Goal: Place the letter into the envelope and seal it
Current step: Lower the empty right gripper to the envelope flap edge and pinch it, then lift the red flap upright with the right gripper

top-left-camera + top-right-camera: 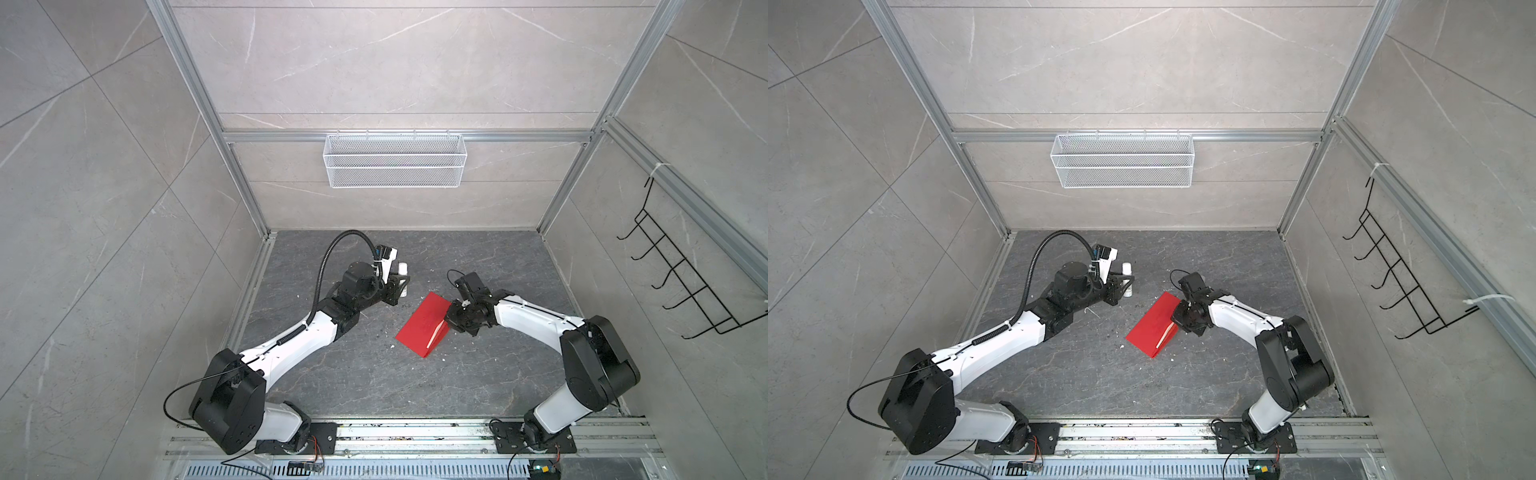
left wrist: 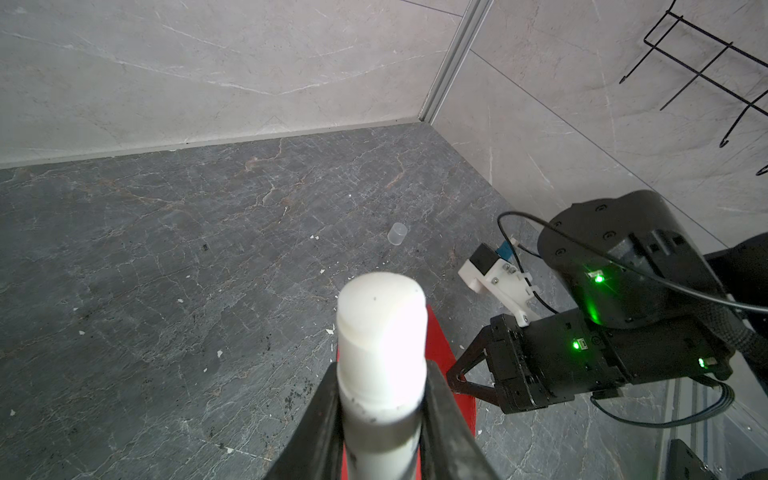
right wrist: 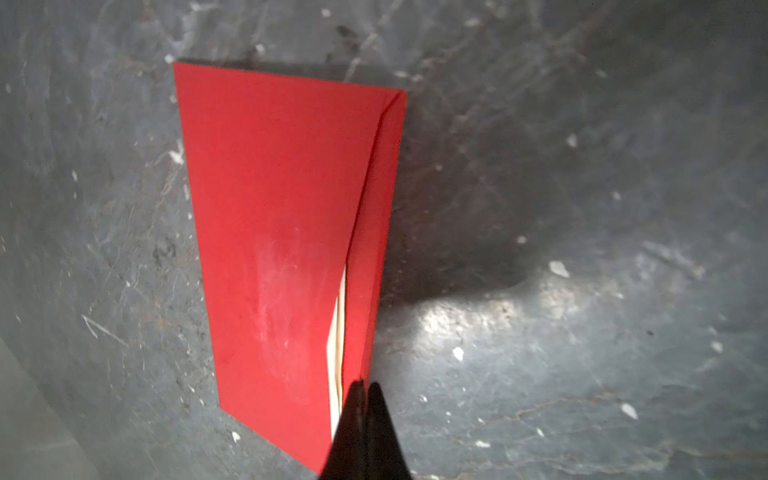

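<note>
- Right now the envelope lies flat near the middle of the desk. It is slanted, its long axis running from about 1 o'clock to 7 o'clock in both top views.
- The letter is inside it. Only a cream sliver shows at the mouth, under the flap, which is not yet down and stands a little raised along the 3 o'clock side.
- My right tool is clenched, and in the wrist view its tips seem to pinch the flap's edge. It sits at the envelope's 2 o'clock edge.
- My left tool grasps a white glue stick, uncapped, at about 10 o'clock from the envelope, near it but apart. A clear cap lies alone on the desk.
- Handling, as I judge it: the envelope is thin, light paper and will likely slide on the smooth stone if pushed sideways. The flap bends easily and would crease if dragged. The whitish smear on the red face looks like glue, so that patch may be tacky.
- The best hold, I think, is the flap's free edge, taken with a light pinch. Pressing should go straight down so the body doesn't skate, with the letter's sliver kept clear of the glue line.
</note>
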Motion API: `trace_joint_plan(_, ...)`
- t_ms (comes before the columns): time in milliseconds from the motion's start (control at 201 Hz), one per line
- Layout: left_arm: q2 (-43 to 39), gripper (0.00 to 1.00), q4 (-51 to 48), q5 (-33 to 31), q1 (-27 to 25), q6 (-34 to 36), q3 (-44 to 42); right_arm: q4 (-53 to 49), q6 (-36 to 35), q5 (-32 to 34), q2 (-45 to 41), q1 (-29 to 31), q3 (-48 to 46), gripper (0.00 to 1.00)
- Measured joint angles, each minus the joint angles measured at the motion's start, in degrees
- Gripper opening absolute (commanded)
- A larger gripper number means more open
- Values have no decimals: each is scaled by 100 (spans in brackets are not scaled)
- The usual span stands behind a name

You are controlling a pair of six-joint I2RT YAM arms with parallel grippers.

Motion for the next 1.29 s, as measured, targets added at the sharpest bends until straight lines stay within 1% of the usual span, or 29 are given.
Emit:
trace_joint_plan(164,0,0,2,-9,0,0,-24,-533,-1283,-83,286,-48,894,0)
trace_joint_plan(324,-2,0,-2,-33,0,0,-109,-1040,-2524,-256,809,-188,1764,0)
trace_joint_plan(398,-2,0,-4,-46,0,0,-149,-1207,-2933,-407,1049,-297,2046,0)
trace_joint_plan(558,-2,0,4,-57,0,0,-236,-1397,-3523,-785,1539,-522,2520,10)
trace_joint_plan(672,2,0,66,-63,0,-4,-291,-1410,-3718,-1021,1738,-562,2693,14)
trace_joint_plan(792,92,0,195,-76,0,-24,-315,-1401,-3851,-1228,1926,-560,2846,28)
trace_joint_plan(856,190,0,275,-105,0,-55,-328,-1390,-3888,-1338,1989,-562,2900,32)
trace_joint_plan(921,321,0,365,-131,0,-76,-332,-1351,-3895,-1445,1998,-568,2914,38)
trace_joint_plan(961,417,0,400,-160,0,-94,-332,-1305,-3906,-1506,1991,-577,2914,41)
trace_joint_plan(1041,616,0,466,-188,0,-136,-337,-1056,-3877,-1589,1888,-612,2774,41)
trace_joint_plan(1115,800,0,584,-199,0,-184,-372,-811,-3834,-1602,1582,-686,2430,39)
trace_joint_plan(1295,1220,0,798,-203,0,-302,-444,-275,-3517,-1545,702,-1029,1663,27)
